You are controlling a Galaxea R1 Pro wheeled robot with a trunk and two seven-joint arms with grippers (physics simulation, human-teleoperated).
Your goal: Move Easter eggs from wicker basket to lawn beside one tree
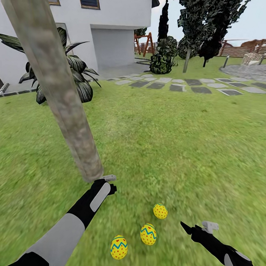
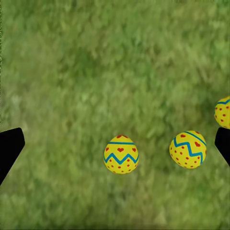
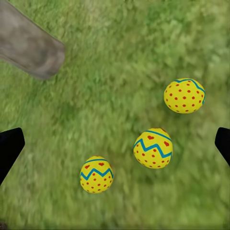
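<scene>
— Eggs [image 1: 148, 234], three, yellow with red dots and a blue-green zigzag, lie apart on your lawn [image 1: 167, 139] near the tree [image 1: 59, 97].
— Which way do they point?
— Mostly upright, tips slightly tilted.
— And your claws?
— Left claw [image 2: 115, 146] and right claw [image 3: 115, 146] both hang spread wide and empty, eggs between the fingertips below.

bright even daylight | no cast shadows | soft, blurry render
</scene>
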